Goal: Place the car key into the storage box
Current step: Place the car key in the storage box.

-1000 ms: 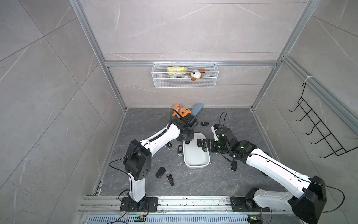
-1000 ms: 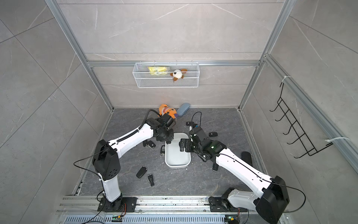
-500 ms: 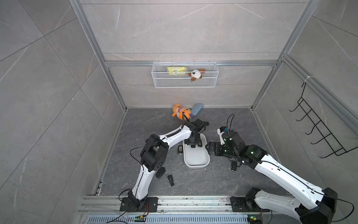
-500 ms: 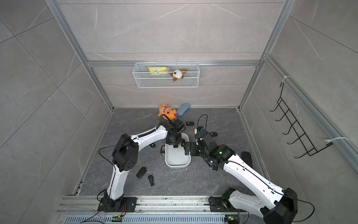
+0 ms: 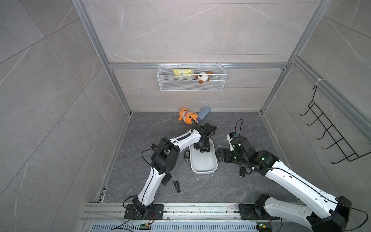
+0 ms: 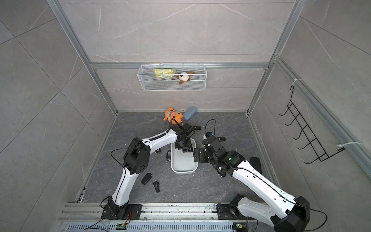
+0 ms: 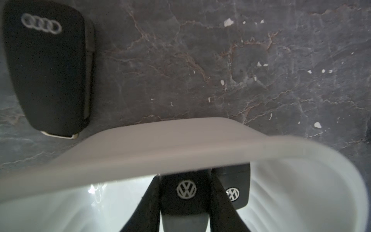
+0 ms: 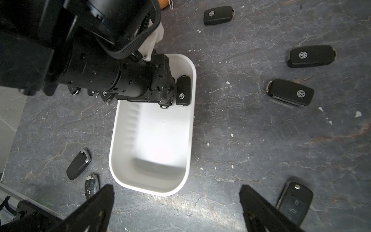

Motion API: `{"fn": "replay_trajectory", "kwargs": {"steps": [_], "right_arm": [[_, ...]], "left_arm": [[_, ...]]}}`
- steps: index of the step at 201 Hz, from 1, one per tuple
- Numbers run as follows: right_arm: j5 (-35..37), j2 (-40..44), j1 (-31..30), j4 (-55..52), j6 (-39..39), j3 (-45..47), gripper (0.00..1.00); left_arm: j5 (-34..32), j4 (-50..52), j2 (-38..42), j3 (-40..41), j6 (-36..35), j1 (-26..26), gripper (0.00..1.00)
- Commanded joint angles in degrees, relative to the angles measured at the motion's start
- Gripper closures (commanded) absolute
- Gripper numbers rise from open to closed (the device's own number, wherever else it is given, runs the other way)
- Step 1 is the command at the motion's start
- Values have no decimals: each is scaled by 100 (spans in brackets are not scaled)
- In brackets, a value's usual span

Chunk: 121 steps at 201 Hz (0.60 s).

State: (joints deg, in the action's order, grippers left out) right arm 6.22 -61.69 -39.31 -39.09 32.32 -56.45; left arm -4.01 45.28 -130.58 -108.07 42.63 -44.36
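The left gripper [image 7: 185, 180] reaches down into the box [image 5: 203, 163], at the end that is nearer to the back edge of the worktop [image 5: 230, 186]. Its two fingers [image 7: 148, 204] pinch the key [image 7: 186, 190], a black fob with a VW badge, by its long sides. So the key is inside the box walls, between the fingers. Whether it touches the box floor, I cannot tell.

A second VW key [image 8: 183, 90] already lies in the box, just beside it. An Audi key [image 7: 46, 70] lies on the worktop just outside the box wall.

I judge the key to be light and stiff. Its smooth plastic shell may slip in a weak hold, but it does not look fragile. A hold across the narrow body, as it is now, seems the right place to take it.

To the right of the box, the right gripper [image 8: 176, 188] hovers with its jaws spread wide and holds nothing.
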Motion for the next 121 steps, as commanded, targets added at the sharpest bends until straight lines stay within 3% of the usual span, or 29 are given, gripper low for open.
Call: {"fn": "replay_trajectory", "kwargs": {"steps": [1, 49, 66, 121], "right_arm": [[99, 43, -26, -82, -80, -11, 0], [99, -9, -24, -64, -62, -15, 0], [99, -18, -25, -55, -62, -2, 0], [117, -71, -26, -37, -61, -5, 1]], "left_arm": [[132, 33, -37, -153, -99, 32, 65], [198, -19, -28, -148, -91, 32, 64], [226, -28, -12, -149, -89, 33, 56], [259, -59, -20, -104, -93, 50, 57]]}}
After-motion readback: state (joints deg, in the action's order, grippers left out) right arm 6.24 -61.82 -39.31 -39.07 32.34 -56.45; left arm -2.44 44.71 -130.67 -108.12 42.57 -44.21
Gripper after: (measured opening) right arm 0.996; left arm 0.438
